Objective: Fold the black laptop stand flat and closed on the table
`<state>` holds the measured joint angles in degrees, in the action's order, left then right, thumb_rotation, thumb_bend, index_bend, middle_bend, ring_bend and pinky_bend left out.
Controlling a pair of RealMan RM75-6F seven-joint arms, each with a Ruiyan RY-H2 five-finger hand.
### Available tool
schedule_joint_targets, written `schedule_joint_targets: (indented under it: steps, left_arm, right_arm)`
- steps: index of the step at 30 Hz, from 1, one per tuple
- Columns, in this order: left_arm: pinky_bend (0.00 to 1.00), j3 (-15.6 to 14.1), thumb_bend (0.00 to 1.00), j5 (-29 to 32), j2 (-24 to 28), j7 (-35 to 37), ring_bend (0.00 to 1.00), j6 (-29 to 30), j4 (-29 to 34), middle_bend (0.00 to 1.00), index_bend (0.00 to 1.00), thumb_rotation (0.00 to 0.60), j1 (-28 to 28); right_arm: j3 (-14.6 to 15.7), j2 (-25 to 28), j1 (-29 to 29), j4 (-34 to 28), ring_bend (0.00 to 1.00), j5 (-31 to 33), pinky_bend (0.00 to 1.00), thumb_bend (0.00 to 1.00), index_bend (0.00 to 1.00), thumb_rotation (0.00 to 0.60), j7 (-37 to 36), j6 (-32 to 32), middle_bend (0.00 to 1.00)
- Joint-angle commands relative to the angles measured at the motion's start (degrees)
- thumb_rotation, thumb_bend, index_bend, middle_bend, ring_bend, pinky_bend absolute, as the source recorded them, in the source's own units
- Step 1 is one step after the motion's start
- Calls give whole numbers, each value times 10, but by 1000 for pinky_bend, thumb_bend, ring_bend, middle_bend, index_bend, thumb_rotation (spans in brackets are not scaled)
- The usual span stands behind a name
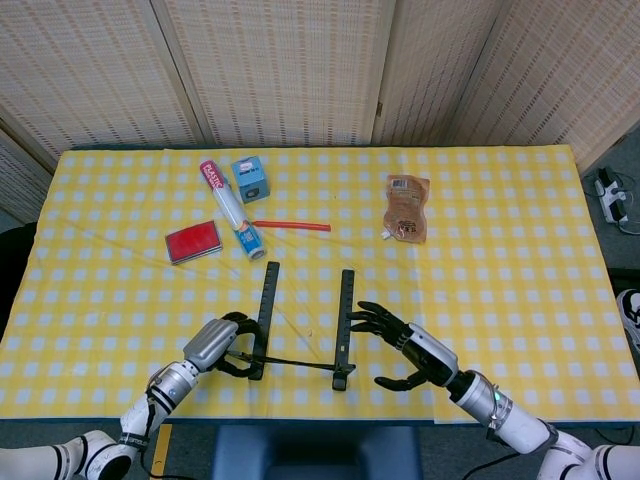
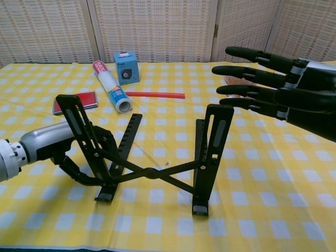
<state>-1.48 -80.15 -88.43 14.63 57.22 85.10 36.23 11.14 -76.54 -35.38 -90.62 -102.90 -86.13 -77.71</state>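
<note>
The black laptop stand [image 1: 300, 335] stands unfolded near the table's front edge, its two rails [image 2: 210, 152] joined by crossed bars [image 2: 152, 173], with both support arms raised. My left hand [image 2: 58, 147] sits low behind the left support arm [image 2: 79, 126], fingers curled around its lower part; in the head view the left hand [image 1: 222, 346] is against the left rail. My right hand [image 2: 278, 94] hovers open with fingers spread, just right of the right support arm's top [image 2: 218, 113]. From the head camera the right hand [image 1: 405, 350] is beside the right rail.
Behind the stand lie a white and red tube [image 1: 230, 210], a blue box [image 1: 250, 178], a red stick [image 1: 292, 226], a red case [image 1: 193, 241] and a brown pouch [image 1: 407, 207]. The yellow checked table's front edge [image 1: 320, 418] runs just below the stand.
</note>
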Motion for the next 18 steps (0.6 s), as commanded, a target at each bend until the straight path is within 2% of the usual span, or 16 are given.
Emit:
schedule_joint_targets:
  steps: [1, 18]
  left_arm:
    - [209, 3, 214, 3, -8, -9, 357, 4, -7, 422, 526, 600, -6]
    - [207, 10, 321, 5, -28, -9, 370, 5, -3, 437, 560, 600, -31]
  right_arm:
    - [0, -1, 0, 1, 151, -1, 87, 289, 19, 600, -2, 0, 124]
    - [-1, -6, 4, 5, 151, -1, 87, 290, 19, 600, -5, 2, 124]
